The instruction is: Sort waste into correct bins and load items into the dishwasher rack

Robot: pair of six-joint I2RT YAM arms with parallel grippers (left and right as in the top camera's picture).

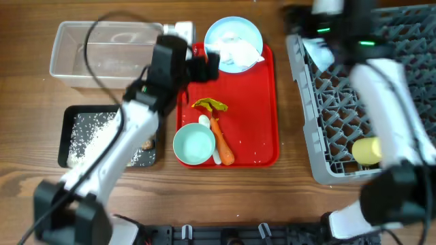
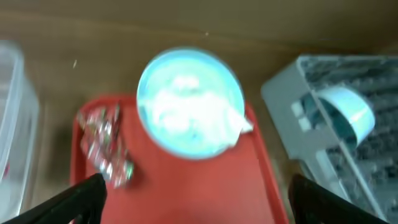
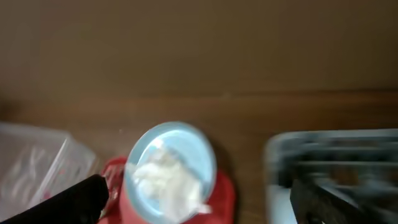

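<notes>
The left gripper (image 2: 198, 190) hangs over the far end of the red tray (image 2: 249, 186), fingers spread wide and holding nothing. Just ahead of it sits the light blue plate (image 2: 152, 87), heaped with white crumpled paper (image 2: 186, 109). A crinkled wrapper (image 2: 106, 146) lies by its left finger, with the clear tub (image 1: 102, 47) further left. Behind it on the tray lie a yellow wrapper (image 1: 210, 104), white spoon (image 1: 206, 122), carrot (image 1: 223, 143) and light blue bowl (image 1: 194, 145). The right gripper (image 3: 199, 196), likewise spread and empty, hovers near the far corner of the dishwasher rack (image 1: 323, 143), which holds a second bowl (image 2: 345, 112) and the yellow cup (image 1: 366, 150). The black tray (image 1: 71, 116) on the counter (image 1: 27, 163) holds rice (image 1: 92, 136).
</notes>
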